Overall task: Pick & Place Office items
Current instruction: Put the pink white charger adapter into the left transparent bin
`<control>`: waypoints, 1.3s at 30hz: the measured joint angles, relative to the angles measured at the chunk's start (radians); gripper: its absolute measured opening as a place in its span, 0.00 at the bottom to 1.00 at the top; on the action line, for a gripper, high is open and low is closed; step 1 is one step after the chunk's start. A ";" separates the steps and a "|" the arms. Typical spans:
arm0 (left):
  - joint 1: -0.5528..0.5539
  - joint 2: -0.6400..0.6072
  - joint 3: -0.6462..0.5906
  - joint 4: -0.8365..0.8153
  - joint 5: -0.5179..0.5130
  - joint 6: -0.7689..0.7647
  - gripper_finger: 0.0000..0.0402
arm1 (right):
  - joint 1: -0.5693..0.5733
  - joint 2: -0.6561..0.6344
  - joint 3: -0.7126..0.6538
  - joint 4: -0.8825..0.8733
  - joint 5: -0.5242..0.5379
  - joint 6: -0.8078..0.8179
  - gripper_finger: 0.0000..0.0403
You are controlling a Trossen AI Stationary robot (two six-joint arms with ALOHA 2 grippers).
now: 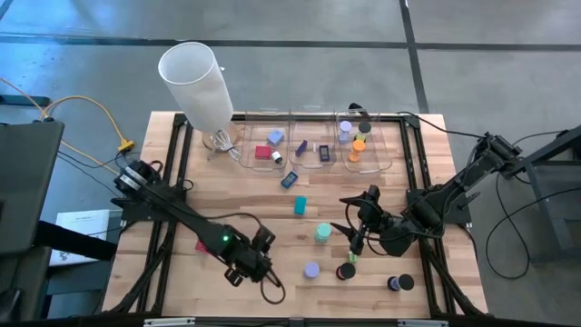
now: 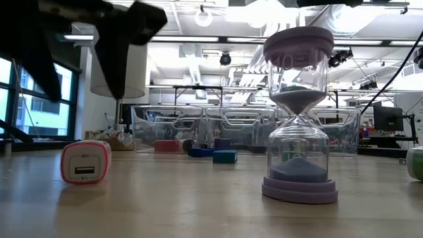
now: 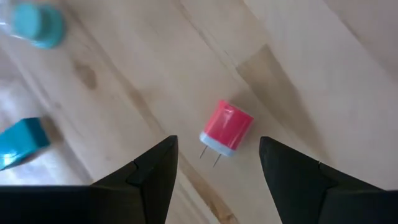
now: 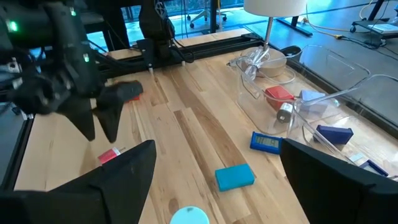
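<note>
- Hovering over the near left part of the wooden table [image 1: 272,195], the left gripper [image 3: 217,163] has its fingers spread and empty, with a red plug block [image 3: 226,129] lying on the wood between them (its two metal prongs stick out from its pale end).
- Standing near the front edge, a lavender sand timer [image 2: 299,112] is upright; a black disc [image 1: 346,271] and a dark round piece [image 1: 399,283] lie to its right.
- Poised above the near right area, the right gripper [image 1: 355,238] has its fingers spread wide and grips nothing; a pale teal-capped round piece [image 1: 323,233] sits just beside it.
- Lying toward the middle are a teal block [image 4: 235,177] and, a bit farther back, a dark blue flat rectangle [image 4: 266,142].
- Lined up along the far side, three clear bins [image 1: 315,163] hold more pieces: a red block [image 4: 279,94] and a lavender one [image 1: 275,137] in the left bin, a dark blue piece [image 1: 323,151] in the middle, orange discs [image 1: 358,145] in the right.
- Rising at the far left corner, a tall white cylinder [image 1: 195,82] stands on its base.
</note>
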 joint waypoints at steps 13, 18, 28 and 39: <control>0.054 0.058 0.000 0.031 0.122 0.035 0.54 | -0.003 0.000 0.000 0.000 0.000 0.000 0.82; 0.060 0.067 0.000 0.040 0.121 0.099 0.54 | -0.003 0.000 0.000 0.000 0.000 0.000 0.82; 0.104 0.116 0.000 0.046 0.222 0.139 0.54 | -0.003 0.000 0.000 0.000 0.000 0.001 0.82; 0.127 0.149 0.000 0.042 0.248 0.174 0.50 | -0.003 0.000 0.000 0.000 0.000 0.001 0.82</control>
